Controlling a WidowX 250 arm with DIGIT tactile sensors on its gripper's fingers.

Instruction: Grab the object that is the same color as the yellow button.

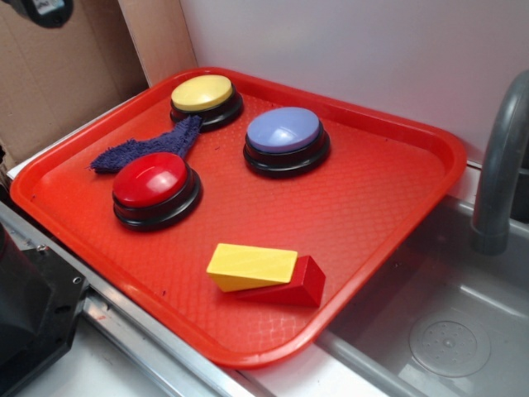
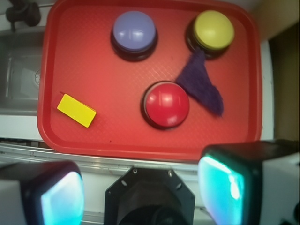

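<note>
Gripper (image 2: 140,190) sits wide open in the wrist view: both fingers show at the bottom corners w/ a clear gap between, nothing held. It hangs high above the near rim of the red tray (image 2: 93,84), not over the target.

Target, by my reading: yellow block (image 2: 76,110), same colour as the yellow button (image 2: 214,29). In the wrist view the block is at left-centre of frame, near the tray's left edge; the button is at upper right, well apart from it. So from the gripper the block lies up and to the left.

Long axis: runs diagonally in the wrist view, upper left to lower right. I judge the wrist needs rotating so the fingers close across the short side.

Exterior view: block (image 1: 251,265) is at lower centre, leaning on a red wedge (image 1: 293,285) and touching it. Risk, in my judgement: one finger may catch the red piece too.

Red button (image 2: 166,104) and blue button (image 2: 134,31) are off the approach line. Purple cloth (image 2: 201,84) likewise.
</note>
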